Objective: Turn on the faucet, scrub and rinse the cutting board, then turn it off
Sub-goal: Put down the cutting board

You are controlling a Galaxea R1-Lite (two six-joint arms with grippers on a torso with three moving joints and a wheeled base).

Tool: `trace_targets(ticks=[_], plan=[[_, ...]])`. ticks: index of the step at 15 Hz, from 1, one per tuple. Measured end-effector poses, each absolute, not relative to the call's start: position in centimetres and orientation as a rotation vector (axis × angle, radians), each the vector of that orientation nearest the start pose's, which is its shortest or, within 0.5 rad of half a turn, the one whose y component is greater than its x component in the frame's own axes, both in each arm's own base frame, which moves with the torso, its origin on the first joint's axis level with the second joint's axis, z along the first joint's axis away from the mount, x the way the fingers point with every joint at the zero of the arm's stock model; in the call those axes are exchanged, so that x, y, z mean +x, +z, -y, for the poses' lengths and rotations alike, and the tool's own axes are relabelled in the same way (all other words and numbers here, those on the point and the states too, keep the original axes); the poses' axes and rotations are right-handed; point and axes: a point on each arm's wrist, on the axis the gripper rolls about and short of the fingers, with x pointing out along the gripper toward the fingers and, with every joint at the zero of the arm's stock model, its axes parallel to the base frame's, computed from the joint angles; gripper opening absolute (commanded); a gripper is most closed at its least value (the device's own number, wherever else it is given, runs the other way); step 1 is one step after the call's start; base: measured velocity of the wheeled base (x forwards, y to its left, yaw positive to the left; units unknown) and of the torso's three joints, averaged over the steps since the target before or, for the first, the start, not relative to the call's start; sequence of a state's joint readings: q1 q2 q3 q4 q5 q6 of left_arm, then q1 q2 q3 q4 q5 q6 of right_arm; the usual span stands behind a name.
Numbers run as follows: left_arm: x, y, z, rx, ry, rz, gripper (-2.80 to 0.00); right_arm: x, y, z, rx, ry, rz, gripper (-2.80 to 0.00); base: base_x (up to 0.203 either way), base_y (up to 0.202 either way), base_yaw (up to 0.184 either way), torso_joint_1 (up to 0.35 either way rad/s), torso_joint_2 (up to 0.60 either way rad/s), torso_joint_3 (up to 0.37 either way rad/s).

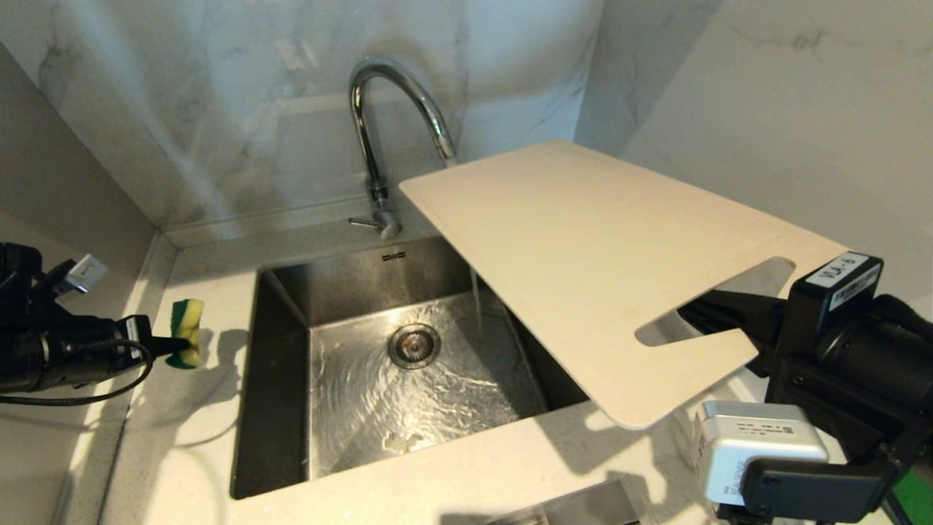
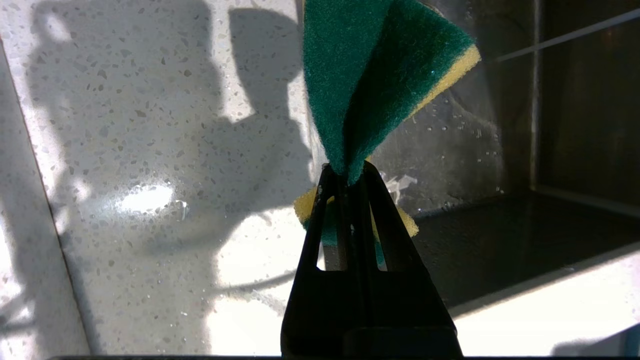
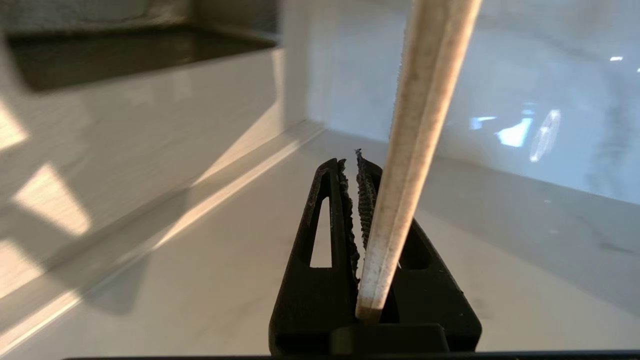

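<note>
The chrome faucet (image 1: 379, 131) stands behind the steel sink (image 1: 280, 306), with a thin stream of water (image 1: 476, 299) falling into the basin. The pale cutting board (image 1: 583, 262) hangs tilted in the air over the sink's right side, its far corner near the spout. My right gripper (image 1: 692, 315) is shut on the cutting board at its handle slot; the right wrist view shows the board's edge (image 3: 425, 125) running up between the jaws of my right gripper (image 3: 354, 162). My left gripper (image 1: 169, 345) (image 2: 348, 172) is shut on a green-and-yellow sponge (image 1: 188, 332) (image 2: 370, 75) above the counter left of the sink.
Water ripples across the basin floor around the drain (image 1: 414, 345). The faucet's small lever (image 1: 362, 222) sticks out to the left at its base. Marble walls close in behind and to the right. The speckled counter (image 1: 182, 452) surrounds the sink.
</note>
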State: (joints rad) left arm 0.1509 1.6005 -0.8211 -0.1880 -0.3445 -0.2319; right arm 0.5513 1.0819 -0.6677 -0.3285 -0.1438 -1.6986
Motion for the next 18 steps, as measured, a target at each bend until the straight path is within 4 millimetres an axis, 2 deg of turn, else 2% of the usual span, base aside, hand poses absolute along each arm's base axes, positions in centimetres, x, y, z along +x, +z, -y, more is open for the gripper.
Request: trace_targets(ticks=[11,18], plan=[[28.5,15.3,-3.6,-0.385,-0.115,-0.646,-2.80,13.9,20.8,-5.1,-1.739,0.376,0.017,-2.80,0.000,0.000,0.000,0.000,0.00,0.000],[29.7,14.4,-3.8,-0.379,-0.120,-0.623,-2.80,14.5,19.0,-5.0,-1.715,0.426,-0.071,-2.80,0.000,0.000,0.000,0.000,0.00,0.000]])
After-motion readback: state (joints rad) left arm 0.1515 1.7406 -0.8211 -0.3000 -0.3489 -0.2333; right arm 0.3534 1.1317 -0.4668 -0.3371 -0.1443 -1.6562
